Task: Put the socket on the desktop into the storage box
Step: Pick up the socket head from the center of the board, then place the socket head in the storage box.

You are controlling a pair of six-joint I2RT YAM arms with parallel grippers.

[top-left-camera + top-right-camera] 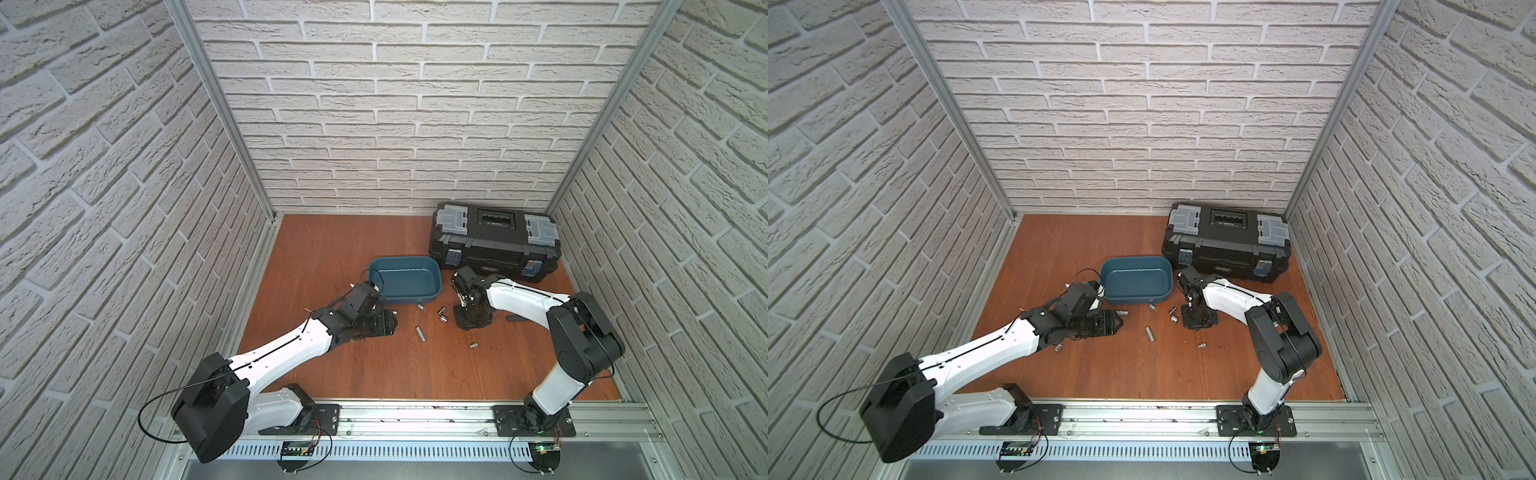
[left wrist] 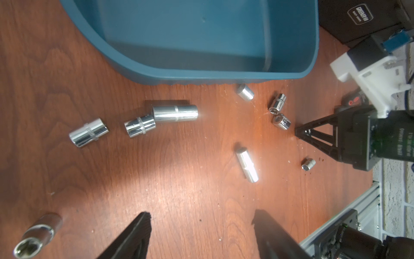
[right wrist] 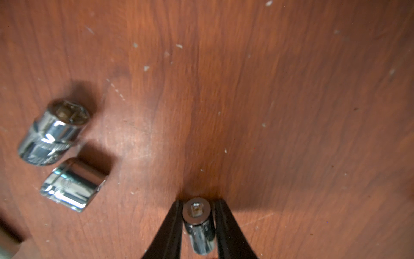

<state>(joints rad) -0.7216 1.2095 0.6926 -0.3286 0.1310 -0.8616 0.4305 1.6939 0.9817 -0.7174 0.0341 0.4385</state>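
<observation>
On the reddish-brown desktop [image 1: 332, 249] the teal storage box [image 1: 409, 296] [image 1: 1138, 296] [image 2: 201, 77] holds nothing. My right gripper [image 3: 197, 203] [image 1: 462, 322] points down at the board just right of the box. Its fingers press both sides of a small chrome socket [image 3: 197, 215] that lies on the wood. My left gripper [image 2: 201, 216] [image 1: 388, 322] hangs low in front of the box's left end, open over bare wood. Several more sockets lie loose in front of the box, among them a long socket [image 2: 175, 113] and a slim socket [image 2: 246, 164] [image 1: 420, 333].
A black toolbox [image 1: 494, 245] with grey latches stands behind the right arm by the back wall. Two short sockets [image 3: 53, 132] [image 3: 71, 183] lie close beside the right gripper. Several sockets lie near the left arm. Brick-patterned walls enclose three sides.
</observation>
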